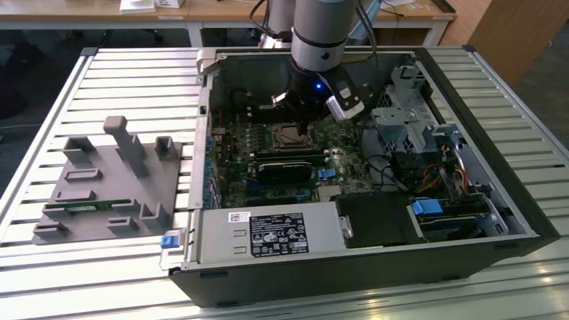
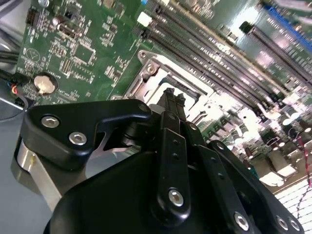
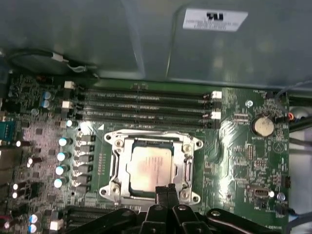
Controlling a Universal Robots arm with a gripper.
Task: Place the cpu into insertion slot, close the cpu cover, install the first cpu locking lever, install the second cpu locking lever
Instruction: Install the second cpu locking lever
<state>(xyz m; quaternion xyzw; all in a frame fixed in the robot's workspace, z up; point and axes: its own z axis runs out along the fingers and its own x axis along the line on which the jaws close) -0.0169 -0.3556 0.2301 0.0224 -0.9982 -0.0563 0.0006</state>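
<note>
Exterior view first: my arm reaches down into an open computer case (image 1: 498, 193) lying on a slatted metal counter (image 1: 53, 280), and my jaws (image 1: 298, 120) hang right over the insertion slot (image 1: 289, 135) on the green motherboard (image 1: 233, 175). Off to the exterior view's left, outside the case, a grey fixture block (image 1: 106, 187) sits on the counter, well apart from where I work.

From the first wrist view, the cpu (image 3: 149, 165) lies flat in the insertion slot (image 3: 113, 187), its pale metal top showing through the window of the cpu cover (image 3: 187, 168), which lies down over the socket as a silvery frame. My jaws (image 3: 167, 191) are pressed together (I see no gap between the two black fingertips (image 3: 162, 191)), and they hold nothing. Their tips sit at the socket edge nearest to me, over the frame's rim; whether they actually touch the metal I cannot tell.

In the second wrist view, my jaws (image 2: 171, 97) point at the same silvery cpu cover (image 2: 146, 66) from a low angle, tips closed tight. Beyond the socket run the long black memory slots (image 3: 146, 105), and a round coin battery (image 3: 263, 125) sits on the board off to one side.
</note>
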